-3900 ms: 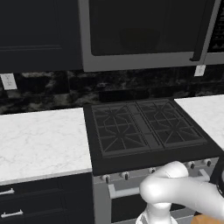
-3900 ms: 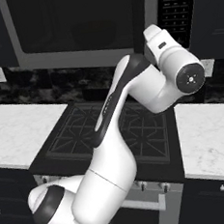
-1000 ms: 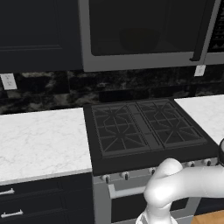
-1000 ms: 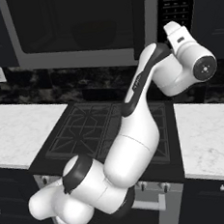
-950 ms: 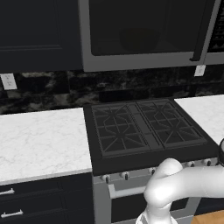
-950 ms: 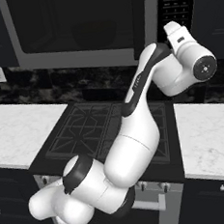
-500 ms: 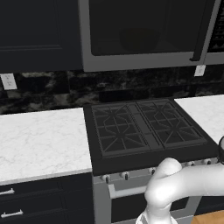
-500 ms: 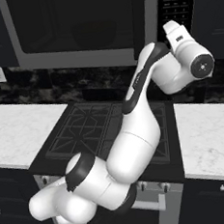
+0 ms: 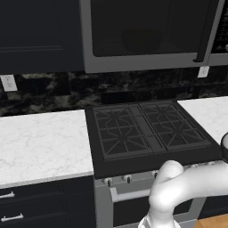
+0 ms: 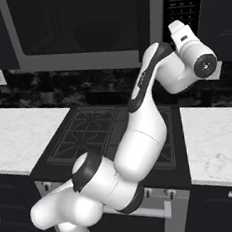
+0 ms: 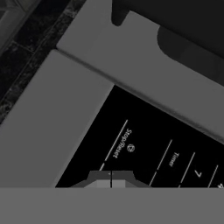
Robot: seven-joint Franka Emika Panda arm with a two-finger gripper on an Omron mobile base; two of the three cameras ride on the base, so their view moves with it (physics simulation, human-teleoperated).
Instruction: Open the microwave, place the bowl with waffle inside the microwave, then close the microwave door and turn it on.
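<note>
- In the hand view the gripper (image 11: 111, 178) has its two fingertips pressed together with nothing between them, right up against the microwave's black control panel (image 11: 148, 148).
- The closed tips sit just below the white "Stop/Reset" label (image 11: 122, 143) as that view is rolled; "Timer" and a "7" lie further along the panel.
- Grey frame metal borders the panel on two sides in that view, and part of the dark bar handle (image 11: 183, 48) crosses the upper corner.
- In the right base view the white arm (image 10: 143, 120) rises from the base at the lower left, climbs over the stove (image 10: 89, 133) and bends at a dark elbow, and the hand (image 10: 183, 37) tips up and forward to the lower part of the keypad column on the microwave's right side.
- The wrist's round end cap faces the camera; from here the fingertips cannot be made out against the panel.
- The microwave (image 9: 147, 33) hangs above the stove, its door (image 10: 79, 23) flush with the frame and its handle (image 9: 205, 31) upright beside the control panel.
- Behind the dark glass a faint rounded shape shows; whether it is the bowl cannot be told.
- Marble counters (image 9: 40, 142) flank the black gas stove on both sides.
</note>
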